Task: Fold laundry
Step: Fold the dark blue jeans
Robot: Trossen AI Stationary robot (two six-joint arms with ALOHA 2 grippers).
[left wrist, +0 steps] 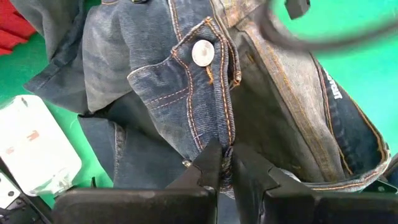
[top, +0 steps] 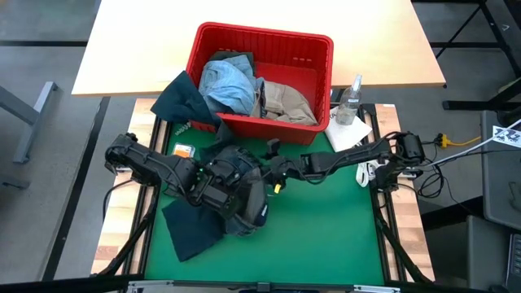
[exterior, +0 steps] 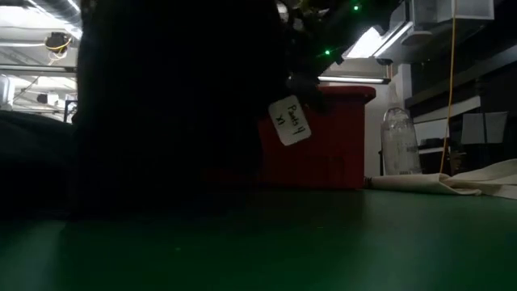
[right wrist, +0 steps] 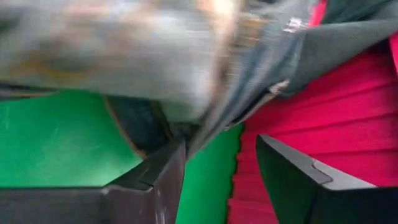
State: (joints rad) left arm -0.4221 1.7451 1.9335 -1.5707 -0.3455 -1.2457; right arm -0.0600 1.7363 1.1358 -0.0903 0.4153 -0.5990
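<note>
Dark navy jeans (top: 244,199) are bunched at the middle of the green mat, with one leg (top: 191,229) spread on the mat toward the near left. My left gripper (left wrist: 225,163) is shut on them by the fly, below the metal button (left wrist: 202,53). My right gripper (right wrist: 217,162) stands open just right of the jeans (right wrist: 124,56), close to a hanging fold. Light blue denim (top: 228,85) and a beige khaki piece (top: 285,102) lie in the red basket (top: 317,49). A dark navy piece (top: 183,99) hangs over the basket's left wall. My left gripper pinches the jeans' front edge beside the fly seam (left wrist: 225,144) between its two fingers, just below the button. The fingers come slanting down from above. The waist part is raised off the mat while the leg lies on it. I cannot tell whether my right gripper touches the fold by its finger (right wrist: 171,165).
A clear spray bottle (top: 350,99) and a white cloth (top: 352,132) sit at the far right of the mat. A small white packet (left wrist: 31,149) lies on the mat's left. A white tag (exterior: 289,121) hangs from the jeans. Free mat lies near and right.
</note>
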